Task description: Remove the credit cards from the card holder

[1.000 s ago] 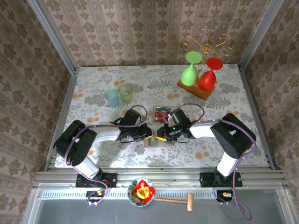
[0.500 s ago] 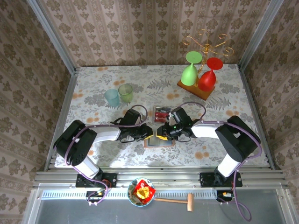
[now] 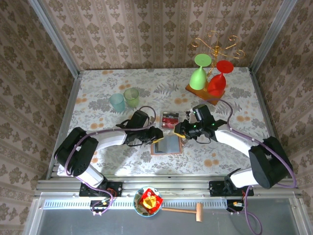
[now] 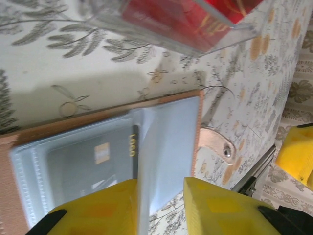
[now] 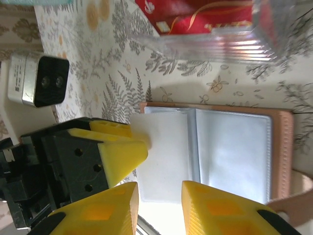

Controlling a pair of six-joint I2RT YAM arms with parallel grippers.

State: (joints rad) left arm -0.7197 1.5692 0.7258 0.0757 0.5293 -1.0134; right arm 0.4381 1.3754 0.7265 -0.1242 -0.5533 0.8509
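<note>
Between pulls, the holder (image 3: 168, 144) lies open with a card (image 4: 93, 161) in its pocket, left hand (image 4: 160, 188) spread astride a leaf, right hand (image 5: 160, 188) spread and empty; next, probably, a pinch on that card's edge.

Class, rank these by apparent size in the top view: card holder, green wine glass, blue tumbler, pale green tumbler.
1. card holder.
2. green wine glass, though it is raised nearer the camera.
3. blue tumbler and pale green tumbler look alike; unranked.
</note>
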